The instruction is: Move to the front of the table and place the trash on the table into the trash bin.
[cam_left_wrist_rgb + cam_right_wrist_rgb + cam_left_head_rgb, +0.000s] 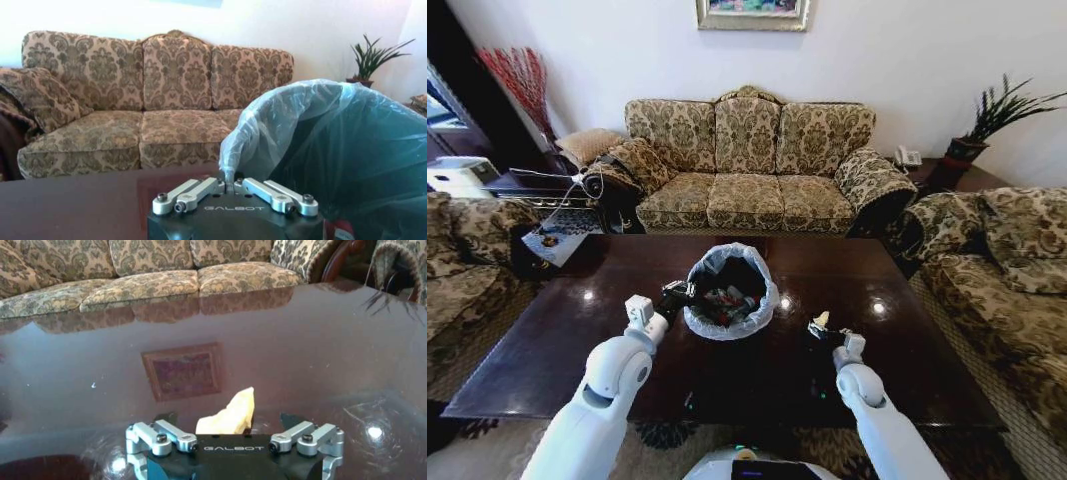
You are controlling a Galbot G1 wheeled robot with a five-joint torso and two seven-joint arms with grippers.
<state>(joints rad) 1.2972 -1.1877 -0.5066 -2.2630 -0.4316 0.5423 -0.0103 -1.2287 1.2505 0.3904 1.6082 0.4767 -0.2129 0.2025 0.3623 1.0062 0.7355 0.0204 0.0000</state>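
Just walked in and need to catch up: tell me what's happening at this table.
The robot is clearing trash off the table into the bin, which stands on the tabletop and already holds several items. Its left gripper is shut on the bin's bag at the rim. Its right gripper, off to the bin's right above the table, is open around a yellowish scrap, not yet gripped.

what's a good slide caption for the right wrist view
Right gripper open around a yellowish scrap just above the glossy dark table.
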